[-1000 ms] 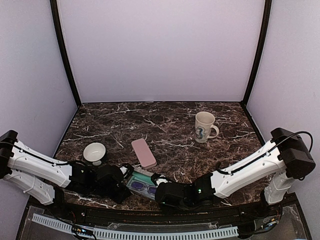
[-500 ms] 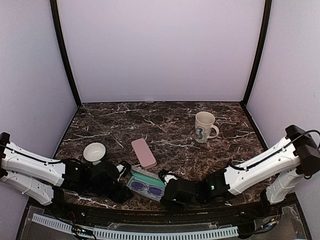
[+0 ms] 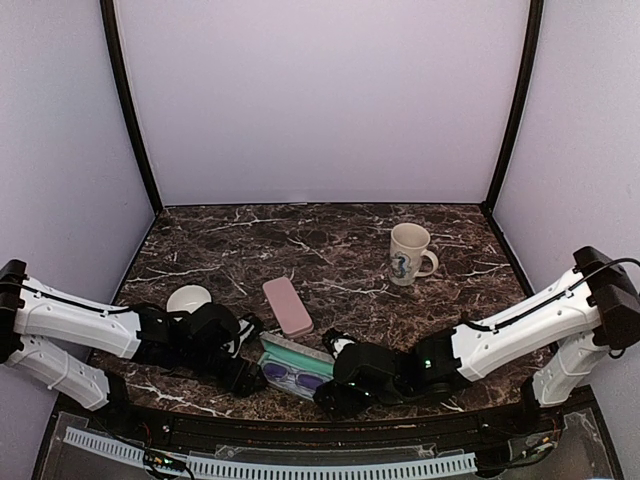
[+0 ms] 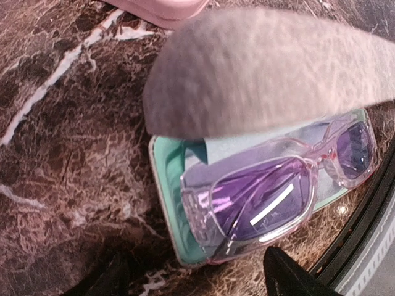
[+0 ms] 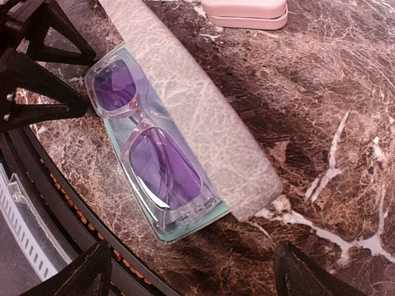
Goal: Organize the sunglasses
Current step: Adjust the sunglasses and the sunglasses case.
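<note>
The sunglasses (image 4: 278, 192), a chunky translucent pink frame with purple lenses, lie in an open case with a teal-lined base (image 4: 168, 191) and a raised grey lid (image 4: 265, 74). A light blue cloth (image 4: 247, 145) lies under them. In the top view, the sunglasses (image 3: 290, 378) sit near the table's front edge between both grippers. My left gripper (image 3: 250, 352) (image 4: 197, 280) stands open just off the case's left end, nothing between its fingers. My right gripper (image 3: 328, 370) (image 5: 194, 277) stands open off the right end of the sunglasses (image 5: 148, 154), also holding nothing.
A shut pink case (image 3: 287, 305) lies just behind the open one. A white bowl (image 3: 188, 297) is partly hidden behind the left arm. A white mug (image 3: 408, 254) stands at the back right. The table's black front rim (image 5: 55, 203) runs close beside the case.
Both grippers have opened wide and drawn back a little from the case's ends. The case stays open with the sunglasses lying in it.
</note>
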Available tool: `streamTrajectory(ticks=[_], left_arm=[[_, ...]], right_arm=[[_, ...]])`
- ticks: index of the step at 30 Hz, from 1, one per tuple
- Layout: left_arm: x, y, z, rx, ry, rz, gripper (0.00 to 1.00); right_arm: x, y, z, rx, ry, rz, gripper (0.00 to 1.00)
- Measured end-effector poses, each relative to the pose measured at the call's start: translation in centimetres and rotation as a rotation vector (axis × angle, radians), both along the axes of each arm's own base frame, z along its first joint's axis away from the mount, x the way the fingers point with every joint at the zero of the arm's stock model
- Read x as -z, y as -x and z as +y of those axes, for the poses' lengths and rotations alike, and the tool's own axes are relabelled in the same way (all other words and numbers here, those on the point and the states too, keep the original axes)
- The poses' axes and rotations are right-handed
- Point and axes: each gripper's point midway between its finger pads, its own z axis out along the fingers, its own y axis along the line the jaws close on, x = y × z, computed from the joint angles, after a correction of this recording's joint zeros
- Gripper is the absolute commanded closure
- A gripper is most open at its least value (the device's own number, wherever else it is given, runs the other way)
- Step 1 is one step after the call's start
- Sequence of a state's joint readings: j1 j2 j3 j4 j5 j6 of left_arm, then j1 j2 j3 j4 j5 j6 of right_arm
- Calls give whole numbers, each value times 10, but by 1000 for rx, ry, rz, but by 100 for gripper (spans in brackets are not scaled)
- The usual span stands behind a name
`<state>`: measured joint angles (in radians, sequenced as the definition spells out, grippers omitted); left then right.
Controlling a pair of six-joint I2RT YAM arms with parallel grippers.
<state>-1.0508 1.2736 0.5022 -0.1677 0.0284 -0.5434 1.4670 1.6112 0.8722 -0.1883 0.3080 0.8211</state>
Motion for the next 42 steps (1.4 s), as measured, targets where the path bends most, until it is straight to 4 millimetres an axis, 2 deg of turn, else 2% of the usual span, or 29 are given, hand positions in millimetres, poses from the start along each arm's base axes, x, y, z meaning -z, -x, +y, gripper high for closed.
streamTrajectory(ticks=[11,17,26,30,38,42], left_arm=[[-5,-4,-14,49,63,29,27],[-2,-5,-19,65,81,40,36],[0,-5,-23,70,90,44,47],[0,-6,-23,69,92,43,48],[-1,-4,-24,62,101,55,38],[-2,-4,-25,58,105,58,38]], right_arm=[[14,-4,6,1,-8,36,13],[22,-4,7,-6,4,47,18],[23,-8,9,-7,-3,50,23],[23,-8,9,-10,-4,49,26],[27,-9,9,-8,3,52,36],[27,-12,8,3,2,54,38]])
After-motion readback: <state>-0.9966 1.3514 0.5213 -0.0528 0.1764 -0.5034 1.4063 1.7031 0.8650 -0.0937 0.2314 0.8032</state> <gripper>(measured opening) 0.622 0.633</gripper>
